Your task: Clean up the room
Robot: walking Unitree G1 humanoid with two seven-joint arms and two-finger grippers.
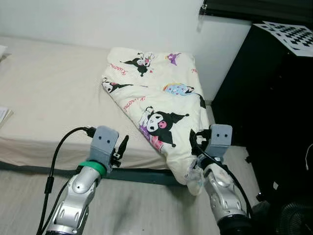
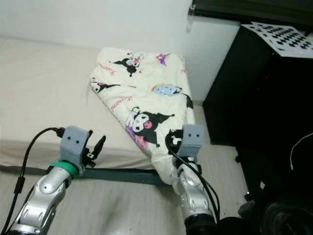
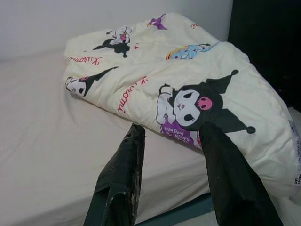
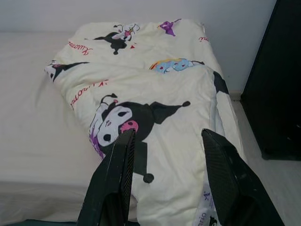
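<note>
A cream blanket (image 1: 156,93) printed with black cartoon figures lies folded on the right end of the bed (image 1: 49,98). Its near corner hangs over the bed's front edge. My right gripper (image 1: 195,141) is open at that hanging corner, fingers spread over the printed cloth (image 4: 155,113); I cannot tell whether they touch it. My left gripper (image 1: 123,144) is open too and holds nothing. It sits at the bed's front edge, left of the blanket, pointing toward it (image 3: 188,94). The right wrist view shows the right gripper (image 4: 167,133) and the left wrist view the left gripper (image 3: 171,127), each with open fingers.
A tall black cabinet (image 1: 274,98) stands close on the right, with a checkerboard sheet (image 1: 288,32) on top. A fan base (image 1: 293,220) sits on the floor at the lower right. Papers (image 1: 4,115) lie at the bed's left edge. The dark bed frame (image 1: 142,175) runs below the mattress.
</note>
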